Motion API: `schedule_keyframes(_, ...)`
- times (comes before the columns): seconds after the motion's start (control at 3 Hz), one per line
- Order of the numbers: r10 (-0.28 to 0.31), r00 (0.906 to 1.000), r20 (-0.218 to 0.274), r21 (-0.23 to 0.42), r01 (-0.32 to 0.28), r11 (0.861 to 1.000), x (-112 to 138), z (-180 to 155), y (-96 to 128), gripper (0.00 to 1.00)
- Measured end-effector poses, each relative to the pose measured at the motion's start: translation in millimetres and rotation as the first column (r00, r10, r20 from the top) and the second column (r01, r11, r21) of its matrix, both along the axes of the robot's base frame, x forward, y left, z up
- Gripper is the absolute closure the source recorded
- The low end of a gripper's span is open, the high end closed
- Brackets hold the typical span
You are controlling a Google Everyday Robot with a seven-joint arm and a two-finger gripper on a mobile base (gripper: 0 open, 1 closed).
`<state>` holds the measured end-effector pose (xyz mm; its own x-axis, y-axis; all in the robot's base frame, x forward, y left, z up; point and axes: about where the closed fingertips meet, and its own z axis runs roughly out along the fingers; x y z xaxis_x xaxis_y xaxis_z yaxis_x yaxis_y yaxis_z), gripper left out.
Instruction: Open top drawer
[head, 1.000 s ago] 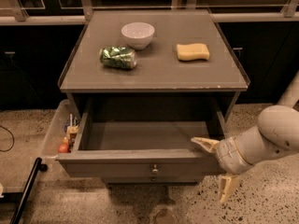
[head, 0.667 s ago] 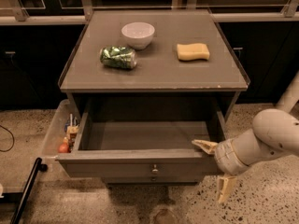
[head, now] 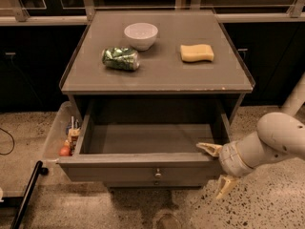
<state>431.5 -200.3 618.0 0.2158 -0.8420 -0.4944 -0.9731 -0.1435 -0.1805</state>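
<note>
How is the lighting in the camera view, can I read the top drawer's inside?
Camera view: dim overall; the top drawer lies in shadow under the tabletop, its grey floor legible; the pale claw, open at its front right corner, stands out.

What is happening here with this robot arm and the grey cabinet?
The top drawer stands wide open, showing its plain grey inside. The robot's gripper is at the drawer's front right corner, fingers spread: one lies over the front's top edge, the other hangs below it. On the cabinet top sit a white bowl, a green can and a yellow sponge, all untouched.
</note>
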Motion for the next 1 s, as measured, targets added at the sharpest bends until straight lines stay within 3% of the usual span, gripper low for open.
schedule_keyframes(1.0, -0.001, 1.0, 0.0, 0.0, 0.001, 1.0, -0.7, 8.6, 0.8, 0.88)
